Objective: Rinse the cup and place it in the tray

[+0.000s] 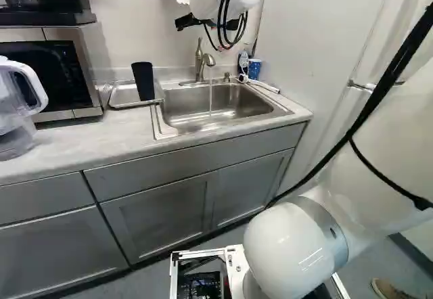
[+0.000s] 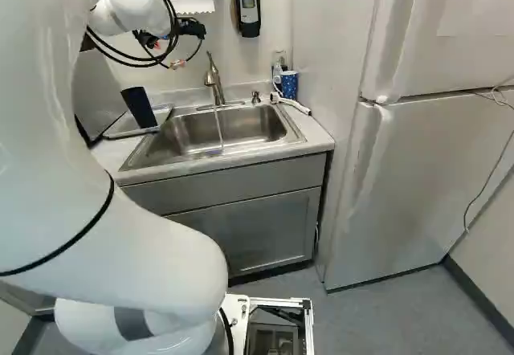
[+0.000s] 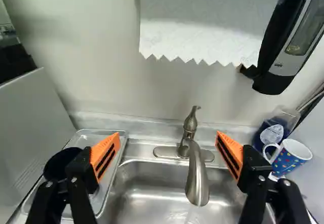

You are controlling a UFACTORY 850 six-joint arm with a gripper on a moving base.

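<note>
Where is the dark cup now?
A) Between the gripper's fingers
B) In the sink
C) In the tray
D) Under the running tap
C: the left base view shows the dark cup in the tray beside the sink, while the gripper is open.

No text is showing legibly. In the wrist view, 1 pale oval label point(image 3: 273, 134) is sitting on the bottle point(image 3: 288, 115) near the wall, and 1 small mark point(image 3: 279, 65) is standing on the wall dispenser point(image 3: 290, 61); the print on both is staying too small to read.
</note>
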